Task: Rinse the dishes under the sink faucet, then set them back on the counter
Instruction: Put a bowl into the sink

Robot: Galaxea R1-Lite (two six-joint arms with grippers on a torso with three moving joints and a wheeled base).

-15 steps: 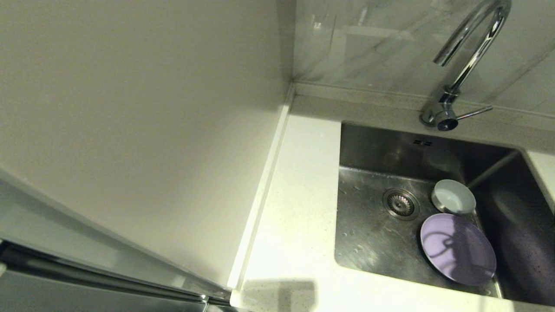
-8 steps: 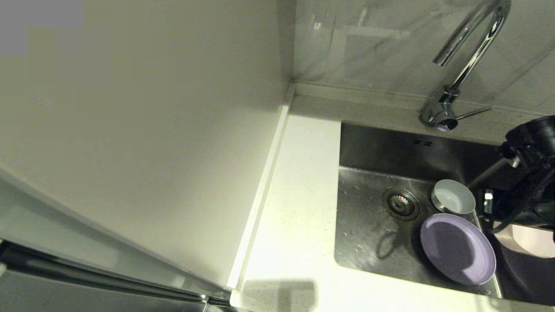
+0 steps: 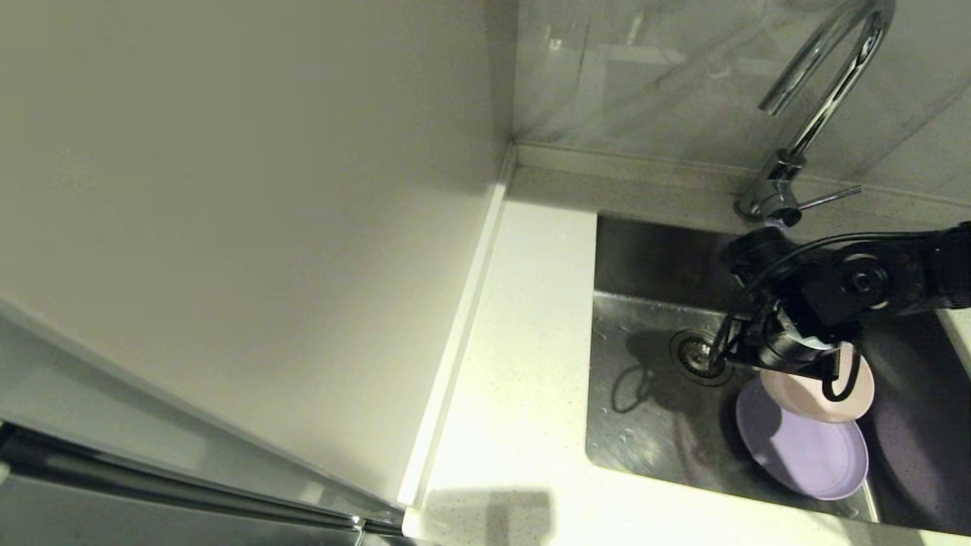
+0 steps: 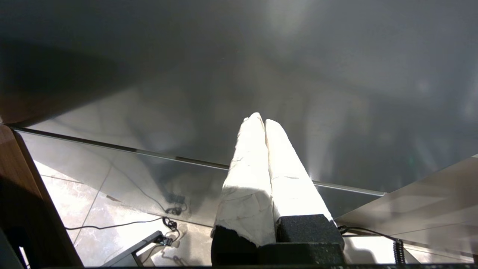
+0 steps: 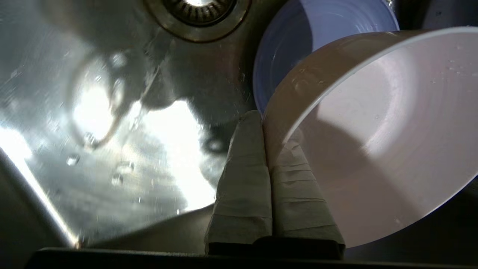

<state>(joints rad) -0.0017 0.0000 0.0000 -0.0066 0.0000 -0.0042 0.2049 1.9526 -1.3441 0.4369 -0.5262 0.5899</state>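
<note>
My right gripper (image 3: 815,360) reaches in from the right over the sink (image 3: 645,409). It is shut on the rim of the pink bowl (image 3: 823,390), one finger outside the wall and one inside, as the right wrist view shows (image 5: 270,127). The pink bowl (image 5: 373,130) hangs tilted above the lavender plate (image 3: 804,455), which lies on the sink floor. The pale blue-white bowl (image 5: 317,37) sits beside the drain strainer (image 5: 198,11); in the head view the arm hides it. The faucet (image 3: 827,83) stands at the back. My left gripper (image 4: 263,119) is shut and parked away from the sink.
The white speckled counter (image 3: 523,364) runs along the sink's left side, bounded by a cream wall panel (image 3: 227,227). The faucet's thin lever (image 3: 831,197) sticks out to the right, just behind my right arm. Water drops dot the sink floor.
My right arm has come in from the right edge, carrying the pink bowl leftward over the sink. It now covers the pale blue-white bowl in the head view.
</note>
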